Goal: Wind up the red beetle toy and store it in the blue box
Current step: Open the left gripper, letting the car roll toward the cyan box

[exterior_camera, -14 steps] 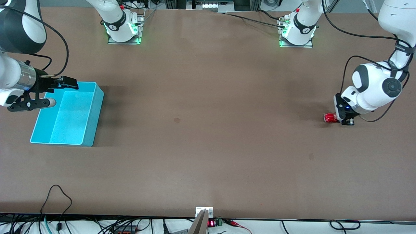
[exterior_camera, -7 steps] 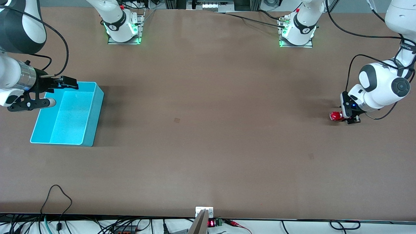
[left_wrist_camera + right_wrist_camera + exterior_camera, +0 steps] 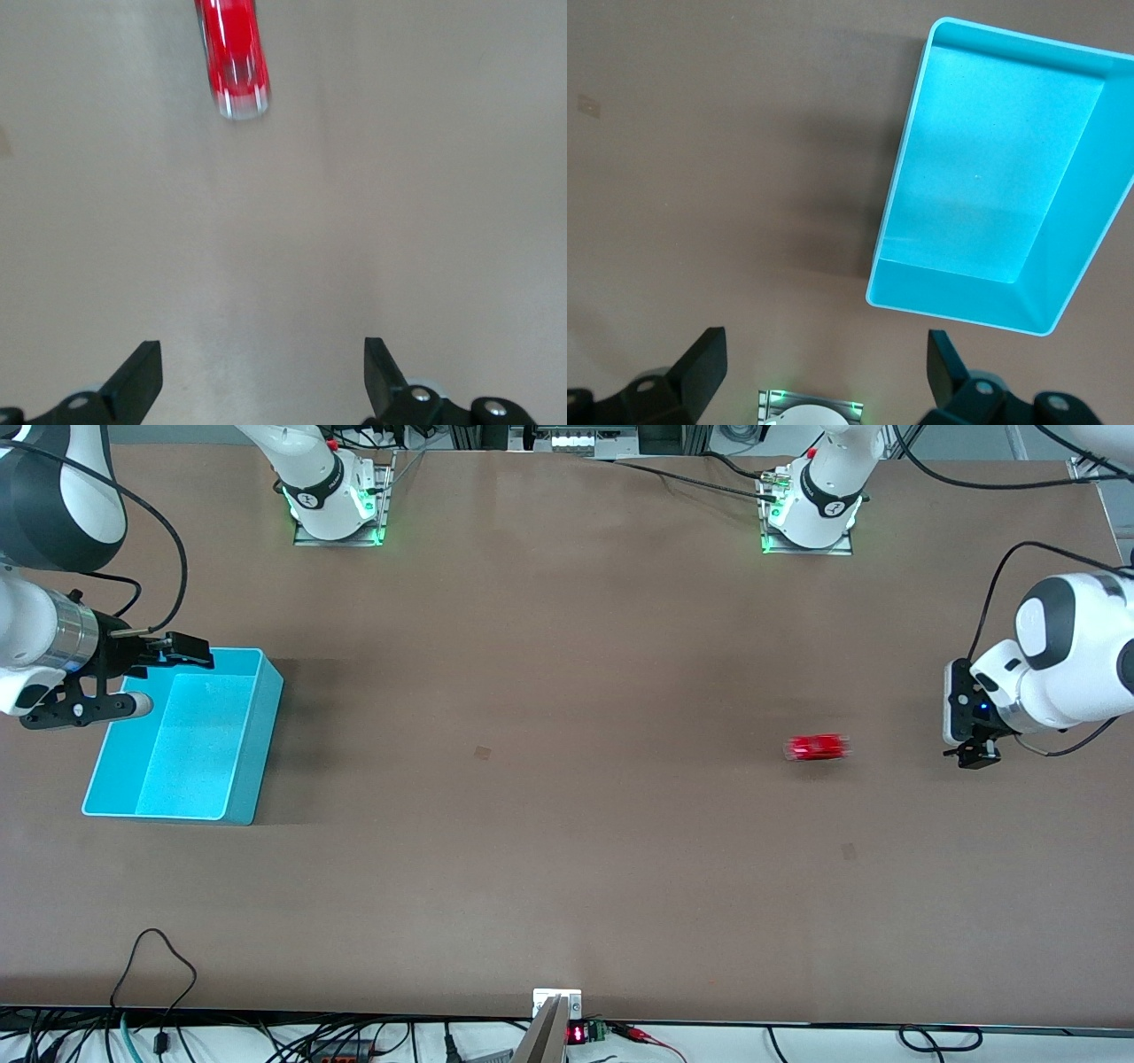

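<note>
My left gripper's (image 3: 972, 758) fingers (image 3: 137, 379) are wide and empty, my right gripper (image 3: 133, 682) waits wide over the blue box (image 3: 257, 726) — the red beetle toy (image 3: 817, 747) is loose on the table, well apart from the box, so storing is left.

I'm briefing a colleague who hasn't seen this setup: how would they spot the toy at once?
Start at the brown table and look toward the left arm's end. On the bare surface, clear of the open left gripper, sits the red beetle toy. It is the only red thing on the table, tiny beside the blue box.
</note>
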{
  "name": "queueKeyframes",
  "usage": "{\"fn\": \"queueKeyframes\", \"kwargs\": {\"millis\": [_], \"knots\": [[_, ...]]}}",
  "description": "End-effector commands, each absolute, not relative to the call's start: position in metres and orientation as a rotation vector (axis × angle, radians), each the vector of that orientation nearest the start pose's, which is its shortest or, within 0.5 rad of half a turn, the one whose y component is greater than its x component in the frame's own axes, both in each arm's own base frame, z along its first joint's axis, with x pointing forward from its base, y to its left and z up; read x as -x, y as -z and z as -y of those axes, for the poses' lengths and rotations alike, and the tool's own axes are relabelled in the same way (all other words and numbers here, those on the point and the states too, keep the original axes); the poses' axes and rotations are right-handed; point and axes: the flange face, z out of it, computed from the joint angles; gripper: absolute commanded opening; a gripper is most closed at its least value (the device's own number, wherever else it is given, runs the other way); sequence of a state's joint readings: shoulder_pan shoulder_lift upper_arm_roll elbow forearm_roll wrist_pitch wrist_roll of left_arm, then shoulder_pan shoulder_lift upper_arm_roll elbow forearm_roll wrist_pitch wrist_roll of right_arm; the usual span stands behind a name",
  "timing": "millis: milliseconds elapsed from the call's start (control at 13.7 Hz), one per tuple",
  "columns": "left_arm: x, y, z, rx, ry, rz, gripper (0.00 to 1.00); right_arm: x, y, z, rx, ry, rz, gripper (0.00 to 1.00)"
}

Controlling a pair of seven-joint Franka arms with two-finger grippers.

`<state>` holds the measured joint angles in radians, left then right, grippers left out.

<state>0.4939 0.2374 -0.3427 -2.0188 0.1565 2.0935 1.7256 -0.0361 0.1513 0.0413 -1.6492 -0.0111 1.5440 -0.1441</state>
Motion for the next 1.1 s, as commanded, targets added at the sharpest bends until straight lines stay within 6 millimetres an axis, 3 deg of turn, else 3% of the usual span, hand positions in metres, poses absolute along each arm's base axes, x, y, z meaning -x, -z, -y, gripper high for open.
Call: {"fn": "queueKeyframes", "kwargs": {"millis": [0,219,511,731,877,1023], "knots": [[-0.574,-0.355,-0.053,2.206,-0.211,-2.360,1.00,-0.578,-0.504,-0.001,3.076,-0.405,0.256,1.00],[-0.581,-0.366,-0.010,2.302,-0.202,-2.239,1.00,-0.578,-0.504,-0.001,3.076,-0.405,0.253,1.00],[-0.594,-0.404,0.027,2.706,-0.053,-1.743,1.00,-0.578,-0.503,0.000,3.075,-0.407,0.253,1.00],[-0.608,-0.436,0.033,2.966,0.036,-1.200,1.00,-0.578,-0.503,0.000,3.075,-0.407,0.253,1.00],[-0.616,-0.460,0.026,3.065,0.101,-0.853,1.00,-0.578,-0.502,0.001,3.075,-0.409,0.251,1.00],[-0.625,-0.483,0.014,3.101,0.165,-0.624,1.00,-0.578,-0.502,0.001,3.075,-0.409,0.251,1.00]]}}
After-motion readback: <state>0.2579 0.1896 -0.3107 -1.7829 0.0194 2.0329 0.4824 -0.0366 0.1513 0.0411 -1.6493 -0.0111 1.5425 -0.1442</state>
